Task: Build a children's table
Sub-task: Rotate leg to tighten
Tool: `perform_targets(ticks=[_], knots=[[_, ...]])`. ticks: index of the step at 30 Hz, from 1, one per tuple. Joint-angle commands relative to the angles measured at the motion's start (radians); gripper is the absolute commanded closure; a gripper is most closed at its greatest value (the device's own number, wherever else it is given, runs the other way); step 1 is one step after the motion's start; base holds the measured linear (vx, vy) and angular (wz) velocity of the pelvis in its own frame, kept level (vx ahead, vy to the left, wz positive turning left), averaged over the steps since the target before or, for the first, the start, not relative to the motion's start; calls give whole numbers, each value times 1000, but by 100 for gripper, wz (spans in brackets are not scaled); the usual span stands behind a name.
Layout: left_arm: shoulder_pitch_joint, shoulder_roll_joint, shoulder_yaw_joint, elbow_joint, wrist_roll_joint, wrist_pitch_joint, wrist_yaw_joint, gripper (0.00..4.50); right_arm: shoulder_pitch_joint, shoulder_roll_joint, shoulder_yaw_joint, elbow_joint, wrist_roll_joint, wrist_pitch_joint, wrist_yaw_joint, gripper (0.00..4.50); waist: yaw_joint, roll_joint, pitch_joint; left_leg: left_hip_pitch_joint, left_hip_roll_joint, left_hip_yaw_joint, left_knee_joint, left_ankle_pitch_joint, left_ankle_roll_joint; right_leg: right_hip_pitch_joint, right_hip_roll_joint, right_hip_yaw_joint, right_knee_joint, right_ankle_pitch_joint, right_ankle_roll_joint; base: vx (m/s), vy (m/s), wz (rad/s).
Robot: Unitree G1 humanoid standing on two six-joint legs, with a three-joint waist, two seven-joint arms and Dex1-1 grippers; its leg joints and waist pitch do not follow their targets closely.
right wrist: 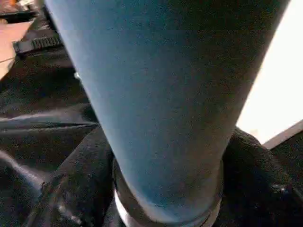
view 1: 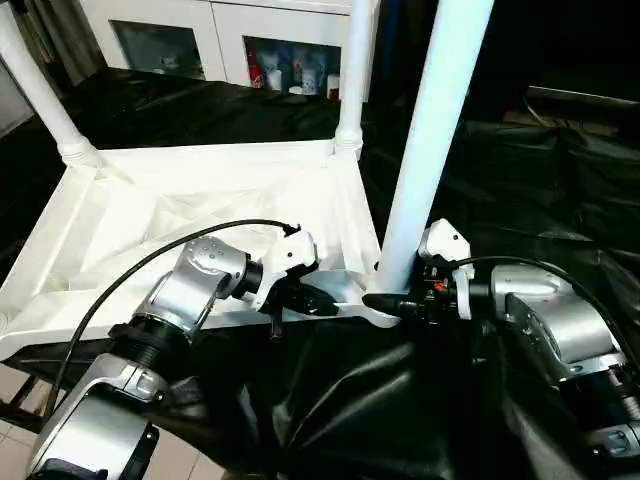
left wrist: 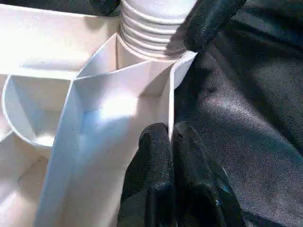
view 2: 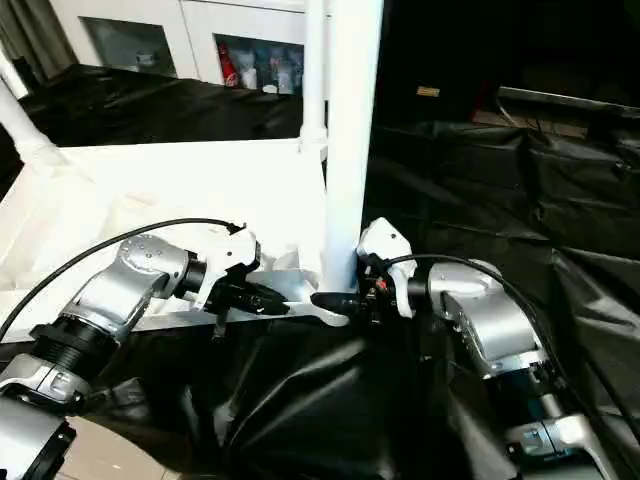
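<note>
Table top [view 1: 150, 215] lies upside down on the black sheet [view 1: 330, 400], three legs up in its corner sockets. My left claw [view 1: 305, 298] is pinched shut at the top's near rim. My right claw [view 1: 392, 303] is spread around the base of the near-right leg [view 1: 425, 150]; can't tell if it's gripping.

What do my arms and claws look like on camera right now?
Both forearms are silver metal with dark ringed joints. Each wrist carries a white housing, and a thin black cable arcs along each arm. The left claw and right claw have two black fingers; small orange-red wiring shows by the right one.
</note>
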Motion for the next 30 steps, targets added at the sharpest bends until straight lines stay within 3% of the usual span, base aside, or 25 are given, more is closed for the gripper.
perform_targets(ticks=[1, 3, 5, 7, 9, 10, 11, 13, 14, 15, 20, 24, 26, 28, 30], knots=[[-52, -90, 31, 12, -4, 41, 137, 450, 6, 117, 12, 62, -5, 44, -153, 176, -11, -4, -72, 11, 39, -8, -67, -177, 55, 53, -74, 57, -72, -278, -213, 0, 0, 0], [-80, -129, 49, 56, 8, 60, 225, 450, -8, 177, -23, 114, -14, 57, -265, 177, -15, -8, -71, 13, 35, -13, -70, -208, 33, 57, -77, 54, -81, -361, -184, 0, 0, 0], [-107, -165, 66, 98, 15, 80, 304, 450, -26, 230, -57, 164, -22, 66, -372, 177, -27, -5, -70, 16, 34, -14, -71, -231, 16, 51, -74, 54, -85, -381, -178, 0, 0, 0], [-115, -175, 69, 109, 17, 85, 323, 450, -31, 246, -67, 178, -26, 67, -402, 178, -27, -6, -71, 13, 34, -15, -71, -220, 22, 57, -76, 55, -83, -356, -173, 0, 0, 0], [-162, -233, 83, 177, 36, 82, 450, 450, -91, 346, -140, 297, -27, 53, -609, 178, -35, 5, -70, 14, 33, -14, -72, -223, 19, 49, -73, 56, -81, -327, -188, 0, 0, 0], [-172, -247, 82, 190, 42, 74, 473, 450, -109, 368, -148, 327, -30, 41, -650, 178, -40, 0, -71, 16, 28, -15, -71, -244, 8, 54, -72, 51, -86, -353, -183, 0, 0, 0], [-177, -260, 80, 193, 48, 67, 481, 450, -123, 388, -147, 347, -45, 24, -670, 178, -40, -1, -72, 18, 29, -14, -70, -241, 11, 53, -75, 54, -88, -349, -182, 0, 0, 0], [-175, -267, 75, 184, 49, 59, 468, 450, -131, 399, -133, 353, -58, -2, -657, 178, -41, -2, -72, 10, 29, -14, -71, -222, 26, 60, -74, 53, -84, -320, -182, 0, 0, 0], [-175, -267, 75, 184, 49, 59, 468, 450, -131, 399, -133, 353, -58, -2, -657, 143, -41, -2, -72, 10, 29, -14, -71, -222, 26, 60, -74, 53, -84, -320, -182, 0, 0, 0], [-175, -271, 73, 183, 51, 57, 463, 450, -135, 408, -133, 355, -52, -14, -643, 143, -42, -2, -74, 9, 31, -14, -70, -202, 40, 60, -74, 55, -79, -271, -194, 0, 0, 0], [-166, -262, 65, 174, 55, 45, 438, 450, -140, 406, -129, 333, -48, -14, -589, 80, -43, -4, -71, 7, 31, -13, -70, -196, 60, 62, -74, 54, -80, -283, -198, 0, 0, 0], [-145, -227, 51, 169, 43, 1, 358, 450, -121, 324, -54, 272, -65, -46, -438, 67, -44, -5, -73, 5, 31, -13, -70, -196, 65, 64, -74, 54, -80, -284, -192, 0, 0, 0], [-127, -202, 42, 144, 37, -9, 297, 450, -93, 256, -6, 209, -63, -50, -314, 67, -41, -7, -75, 4, 33, -11, -68, -167, 84, 66, -75, 56, -74, -228, -208, 0, 0, 0], [-122, -193, 39, 137, 36, -15, 279, 450, -85, 235, 6, 191, -62, -49, -280, 67, -41, -6, -76, 3, 34, -11, -66, -144, 99, 67, -74, 56, -67, -182, -226, 0, 0, 0], [-110, -168, 28, 125, 38, -26, 238, 450, -70, 179, 25, 161, -62, -50, -201, 67, -38, -6, -76, 5, 34, -11, -66, -152, 101, 67, -74, 55, -70, -191, -231, 0, 0, 0]])
